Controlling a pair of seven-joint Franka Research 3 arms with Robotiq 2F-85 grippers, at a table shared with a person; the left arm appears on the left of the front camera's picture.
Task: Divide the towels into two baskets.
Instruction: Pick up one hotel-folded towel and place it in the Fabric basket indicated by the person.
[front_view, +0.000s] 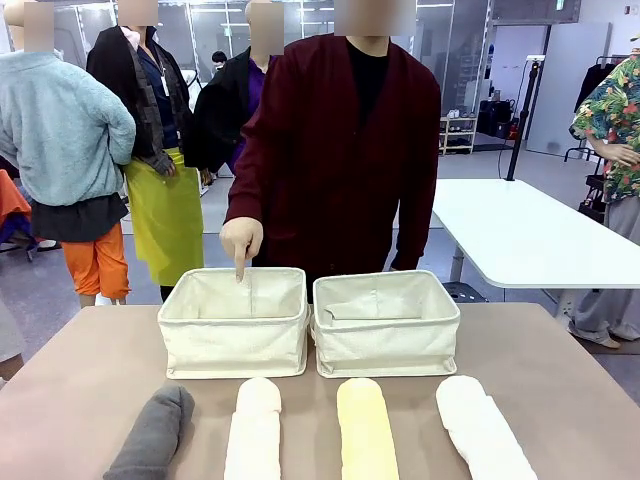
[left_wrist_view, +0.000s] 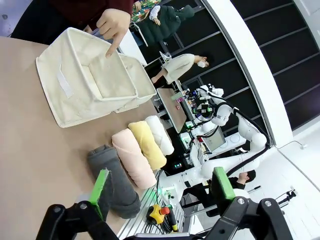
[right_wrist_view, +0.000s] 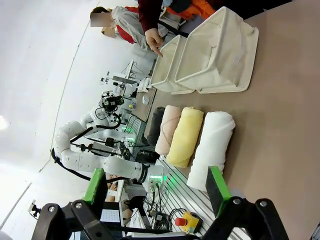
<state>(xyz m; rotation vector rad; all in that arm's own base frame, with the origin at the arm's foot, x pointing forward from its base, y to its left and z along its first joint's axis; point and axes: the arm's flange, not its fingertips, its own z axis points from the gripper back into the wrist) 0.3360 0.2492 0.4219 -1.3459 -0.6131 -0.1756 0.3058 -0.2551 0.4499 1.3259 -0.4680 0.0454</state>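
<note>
**Towel ends cut off at the frame's edge**

In the front view the near ends are cropped on the dark grey towel (front_view: 152, 435), cream-peach towel (front_view: 254, 430), yellow towel (front_view: 366, 430) and white towel (front_view: 483, 430). They lie in a row on the brown tabletop (front_view: 80, 370). Behind them the left basket (front_view: 235, 335) and right basket (front_view: 385, 345) stand side by side, and a person's hand (front_view: 241, 240) points into the left one. The left gripper (left_wrist_view: 161, 185) and right gripper (right_wrist_view: 155, 185) gape wide, holding nothing. A white table (front_view: 520, 235) stands beyond.
</note>
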